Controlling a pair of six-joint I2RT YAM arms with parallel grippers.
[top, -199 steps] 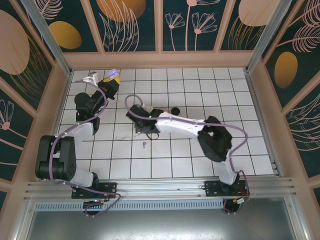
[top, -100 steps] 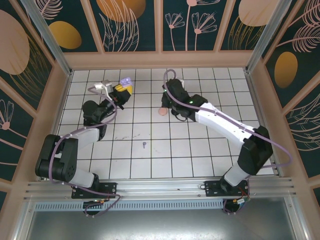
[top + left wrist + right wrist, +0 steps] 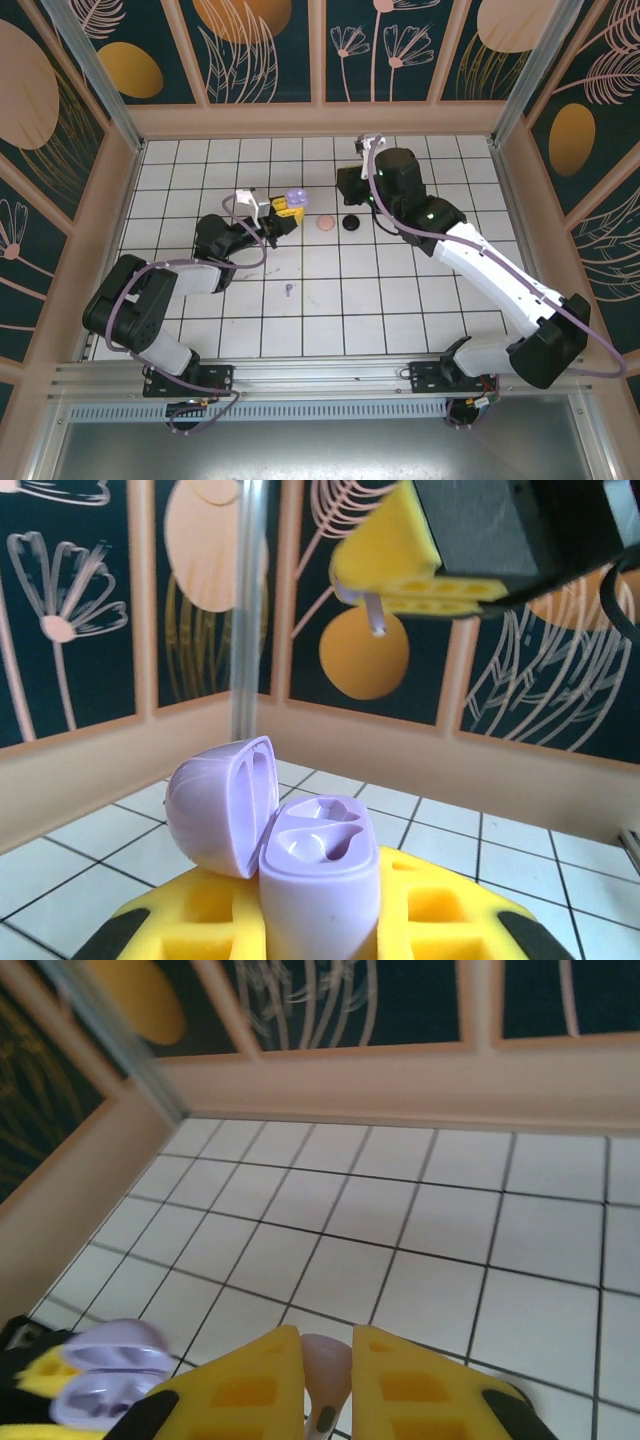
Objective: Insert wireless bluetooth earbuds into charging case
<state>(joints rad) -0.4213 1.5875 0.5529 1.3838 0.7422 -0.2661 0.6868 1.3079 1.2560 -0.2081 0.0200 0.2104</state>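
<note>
My left gripper (image 3: 320,905) is shut on the open purple charging case (image 3: 318,855), its lid (image 3: 215,800) swung to the left and both wells empty. In the top view the case (image 3: 295,197) sits at the tip of the left gripper (image 3: 284,210), left of centre. My right gripper (image 3: 327,1355) is shut on a pale purple earbud (image 3: 327,1385), stem pointing down. In the left wrist view the right gripper (image 3: 400,580) hangs above and beyond the case with the earbud's stem (image 3: 375,615) poking out, apart from the case. Another tiny earbud (image 3: 288,290) lies on the tiles.
A pink round case (image 3: 325,222) and a black one (image 3: 350,222) lie side by side on the white tiles, just right of the held case. The right arm (image 3: 470,255) stretches across the right half. Beige walls (image 3: 320,118) ring the floor.
The left gripper carried the purple case from the back-left corner toward the middle. The right arm swung from the table's centre to the back, near the pink and black cases.
</note>
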